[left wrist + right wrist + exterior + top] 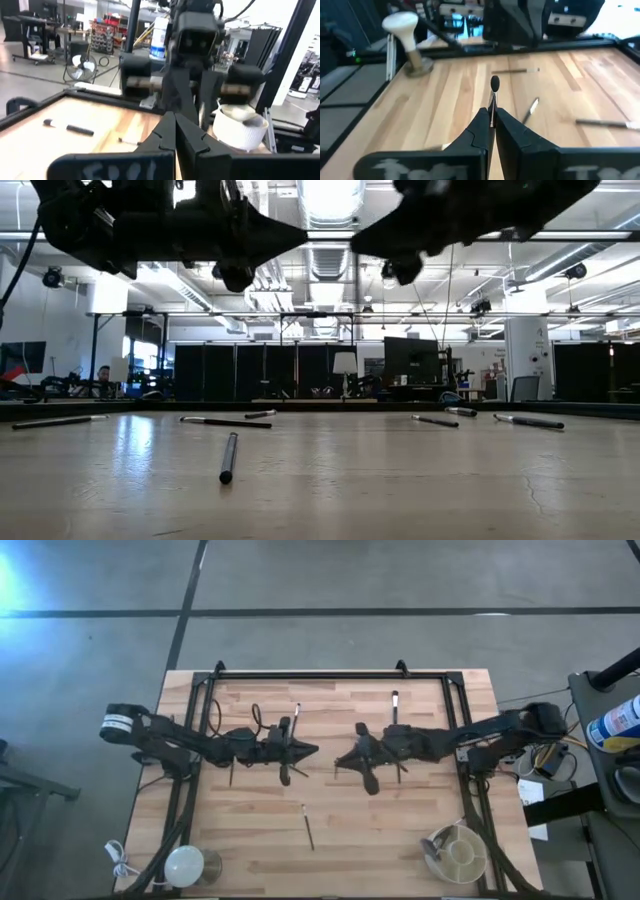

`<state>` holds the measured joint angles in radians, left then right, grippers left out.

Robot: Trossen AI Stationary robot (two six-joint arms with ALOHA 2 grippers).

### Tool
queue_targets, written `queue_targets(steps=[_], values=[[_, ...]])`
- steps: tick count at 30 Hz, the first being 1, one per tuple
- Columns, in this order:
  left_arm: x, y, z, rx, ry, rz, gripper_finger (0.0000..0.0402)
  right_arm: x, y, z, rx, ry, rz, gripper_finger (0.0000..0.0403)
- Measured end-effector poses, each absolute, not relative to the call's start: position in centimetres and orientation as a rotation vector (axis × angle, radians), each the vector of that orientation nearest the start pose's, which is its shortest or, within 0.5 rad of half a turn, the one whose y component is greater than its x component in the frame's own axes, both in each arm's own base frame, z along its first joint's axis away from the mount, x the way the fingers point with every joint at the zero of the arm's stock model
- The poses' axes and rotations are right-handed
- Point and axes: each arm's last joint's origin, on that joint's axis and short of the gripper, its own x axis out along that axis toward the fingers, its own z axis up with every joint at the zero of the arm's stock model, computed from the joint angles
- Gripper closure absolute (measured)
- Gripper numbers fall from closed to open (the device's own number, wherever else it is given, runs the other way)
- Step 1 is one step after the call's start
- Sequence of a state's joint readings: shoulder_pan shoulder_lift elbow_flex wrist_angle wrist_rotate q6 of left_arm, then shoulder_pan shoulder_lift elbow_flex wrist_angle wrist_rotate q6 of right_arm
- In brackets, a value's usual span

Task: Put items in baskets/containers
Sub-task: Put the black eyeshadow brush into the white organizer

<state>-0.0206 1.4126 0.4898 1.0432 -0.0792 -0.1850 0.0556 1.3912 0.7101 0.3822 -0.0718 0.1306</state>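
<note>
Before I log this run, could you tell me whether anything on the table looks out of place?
Yes: brushes lie scattered loose across the table, such as one brush near the middle, while the tub sits in a corner. The right hand pinches a thin brush upright.

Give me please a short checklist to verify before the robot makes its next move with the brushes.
1. Left tool shut and empty: ok.
2. Right tool shut: ok.
3. Right tool really holds the round-headed brush that shows in line with its tips: cannot tell; the brush may only lie beyond them.
4. The two tools, facing each other over the middle, are apart: ok.
5. Cream tub upright at the corner by the right arm: ok.
6. All brushes put away: not ok; several lie loose, for example the dark brush between the arms and the near edge.
</note>
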Motion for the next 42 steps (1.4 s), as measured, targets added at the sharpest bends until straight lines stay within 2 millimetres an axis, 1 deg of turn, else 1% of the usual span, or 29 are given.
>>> queue_targets(steps=[4,9,12,17,21,26,31,38,42], values=[[26.8,0.0,21.6,-0.19,-0.129,0.056,0.0401,25.9,3.1,23.4,0.14,0.395,0.109,0.039],[26.7,0.2,21.2,-0.184,-0.105,0.066,0.0401,21.0,5.3,24.2,0.178,0.519,0.127,0.0391],[26.6,0.3,21.0,-0.176,-0.091,0.073,0.0401,18.0,6.7,25.0,0.2,0.565,0.147,0.0391],[26.7,0.4,20.9,-0.18,-0.087,0.076,0.0401,13.3,7.9,26.4,0.273,0.612,0.151,0.0391],[26.7,0.4,20.9,-0.181,-0.086,0.076,0.0401,10.6,8.6,27.0,0.334,0.674,0.218,0.0391],[26.7,0.4,20.9,-0.185,-0.085,0.079,0.0401,8.7,9.6,27.3,0.385,0.749,0.308,0.0391],[26.7,0.5,20.9,-0.189,-0.085,0.091,0.0401,7.7,10.4,26.9,0.399,0.807,0.325,0.0391],[26.7,0.5,20.8,-0.199,-0.078,0.099,0.0401,7.5,11.2,25.7,0.36,0.859,0.305,0.0391],[26.7,0.5,20.7,-0.209,-0.069,0.1,0.0401,7.6,11.4,24.7,0.365,0.901,0.267,0.0382]])
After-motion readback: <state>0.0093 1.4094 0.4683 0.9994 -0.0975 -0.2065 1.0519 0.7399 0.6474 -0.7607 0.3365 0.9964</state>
